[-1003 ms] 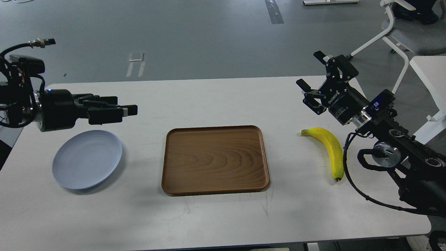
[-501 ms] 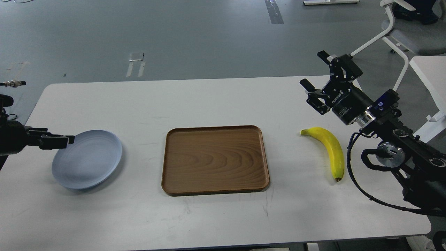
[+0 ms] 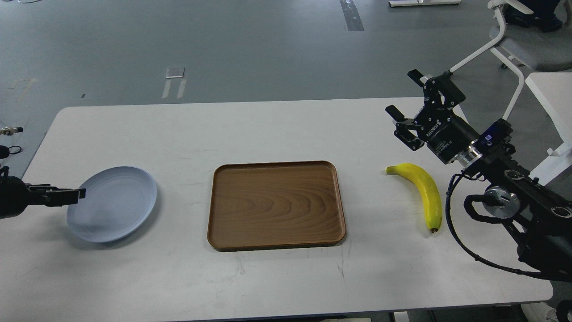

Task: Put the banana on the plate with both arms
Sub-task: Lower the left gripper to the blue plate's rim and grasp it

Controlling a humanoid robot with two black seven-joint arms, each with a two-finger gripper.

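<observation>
The yellow banana [image 3: 425, 193] lies on the white table [image 3: 268, 129] at the right, stem end pointing far-left, dark tip toward me. The pale blue-grey plate [image 3: 111, 204] sits at the left. My right gripper [image 3: 404, 95] is open and empty, held above the table just beyond the banana's stem end. My left gripper [image 3: 77, 194] reaches in low from the left edge, its tip at the plate's left rim; it is seen side-on and dark, so its fingers cannot be told apart.
A brown wooden tray [image 3: 275, 204] lies between plate and banana. A white chair [image 3: 509, 44] and another white table [image 3: 552, 98] stand beyond the right end of the table. My right arm's cables [image 3: 451, 223] hang close to the banana's right side.
My left arm has drawn back to the left and dropped lower, from above the plate to its left rim. My right gripper has shifted slightly right, still open. Banana and plate have not moved.
</observation>
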